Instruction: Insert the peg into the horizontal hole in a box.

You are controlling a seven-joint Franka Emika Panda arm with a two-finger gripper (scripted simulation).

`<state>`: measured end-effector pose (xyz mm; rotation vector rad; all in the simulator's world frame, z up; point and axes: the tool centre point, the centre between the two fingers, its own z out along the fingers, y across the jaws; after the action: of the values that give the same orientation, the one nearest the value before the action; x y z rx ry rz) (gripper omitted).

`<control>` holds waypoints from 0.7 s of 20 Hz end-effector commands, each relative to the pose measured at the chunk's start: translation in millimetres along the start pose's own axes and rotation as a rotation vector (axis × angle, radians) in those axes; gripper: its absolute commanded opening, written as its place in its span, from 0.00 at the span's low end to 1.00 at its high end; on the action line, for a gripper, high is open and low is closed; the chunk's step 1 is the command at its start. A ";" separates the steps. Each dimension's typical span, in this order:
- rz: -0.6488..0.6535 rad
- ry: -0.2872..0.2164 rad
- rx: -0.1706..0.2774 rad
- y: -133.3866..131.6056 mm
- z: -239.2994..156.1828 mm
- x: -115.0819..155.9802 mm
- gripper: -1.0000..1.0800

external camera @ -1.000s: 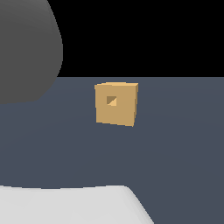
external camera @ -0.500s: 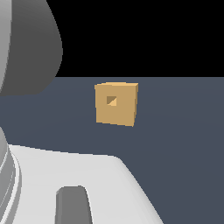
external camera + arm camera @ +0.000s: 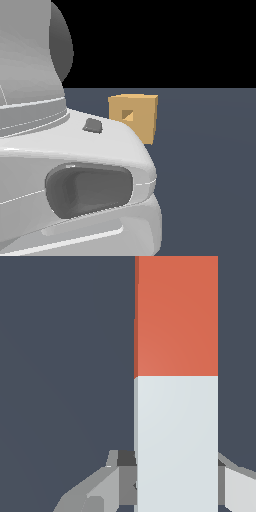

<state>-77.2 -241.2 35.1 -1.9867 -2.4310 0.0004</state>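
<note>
Partly before box [image 3: 134,120], white arm [image 3: 75,165].

The arm [image 3: 75,170] fills the exterior view from about 11 o'clock round through 9 to 6, a pale grey-white casing with a dark oval recess in its side at roughly 7 o'clock. In the wrist view, the gripper [image 3: 176,483] sits at 6 o'clock, its 2 grey fingers [image 3: 125,478] pressed against opposite sides of the peg [image 3: 176,381].
</note>
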 end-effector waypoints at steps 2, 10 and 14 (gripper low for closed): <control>0.053 -0.001 -0.002 3.1 -7.9 27.7 0.00; 0.168 0.000 -0.002 14.4 -23.3 86.7 0.00; 0.222 0.000 -0.002 22.5 -30.7 114.1 0.00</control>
<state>-79.0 -135.7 62.4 -2.2196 -2.2208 0.0000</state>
